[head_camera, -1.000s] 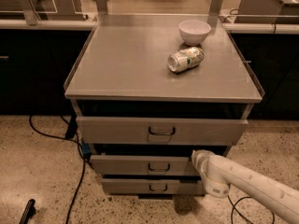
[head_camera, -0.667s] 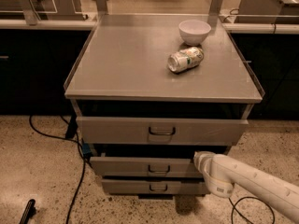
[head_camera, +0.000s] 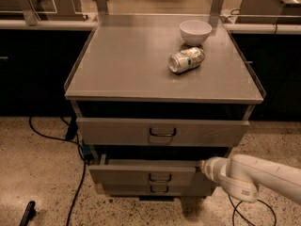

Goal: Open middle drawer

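- Middle drawer [head_camera: 141, 172]: grey metal, low wide front, second of three in the cabinet. It stands slightly forward of the drawer below, with a strip of its top edge showing and a dark gap above.
- Drawer handle [head_camera: 160, 177]: small dark rectangular pull at the centre of the middle drawer front, with nothing on it.
- Gripper [head_camera: 203, 166]: white, at the right end of the middle drawer front, level with its top edge. It is shut; whether it is clamped on the drawer cannot be told.
- Arm [head_camera: 263, 175]: white and rounded, entering from the lower right and reaching left to the drawer.
- Top drawer [head_camera: 117, 132]: the tallest and widest grey front, with a dark pull at its centre and a dark gap above.
- Bottom drawer [head_camera: 127, 189]: the narrowest front, just under the middle drawer.
- Cabinet top [head_camera: 127, 65]: flat grey surface with a raised edge.
- Bowl [head_camera: 195, 31]: white, upright, near the back right of the cabinet top.
- Can [head_camera: 186, 60]: lying on its side just in front of the bowl.
- Cable [head_camera: 51, 138]: black, trailing on the speckled floor [head_camera: 33, 173] left of the cabinet.
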Controlling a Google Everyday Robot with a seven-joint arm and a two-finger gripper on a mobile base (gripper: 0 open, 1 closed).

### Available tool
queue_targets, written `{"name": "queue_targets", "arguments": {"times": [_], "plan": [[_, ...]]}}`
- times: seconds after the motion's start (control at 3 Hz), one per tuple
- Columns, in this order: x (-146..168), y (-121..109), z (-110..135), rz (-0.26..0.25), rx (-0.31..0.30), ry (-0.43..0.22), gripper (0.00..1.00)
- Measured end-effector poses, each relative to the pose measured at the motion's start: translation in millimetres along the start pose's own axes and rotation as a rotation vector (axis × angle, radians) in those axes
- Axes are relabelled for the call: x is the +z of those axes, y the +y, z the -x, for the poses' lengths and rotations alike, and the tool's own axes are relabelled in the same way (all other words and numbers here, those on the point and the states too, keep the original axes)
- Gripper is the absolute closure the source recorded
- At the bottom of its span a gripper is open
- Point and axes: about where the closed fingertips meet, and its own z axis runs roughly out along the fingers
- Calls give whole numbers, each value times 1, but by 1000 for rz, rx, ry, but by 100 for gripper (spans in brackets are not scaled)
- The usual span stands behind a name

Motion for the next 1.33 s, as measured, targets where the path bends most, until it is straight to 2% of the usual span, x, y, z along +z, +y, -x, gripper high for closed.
{"name": "queue_targets", "arguments": {"times": [0.33, 0.67, 1.0, 1.33], "plan": [[-7, -6, -12, 36, 73, 33, 100], [-6, -4, 1, 22, 53, 4, 100], [7, 12, 38, 8, 16, -60, 100], [7, 12, 38, 7, 16, -60, 100]]}}
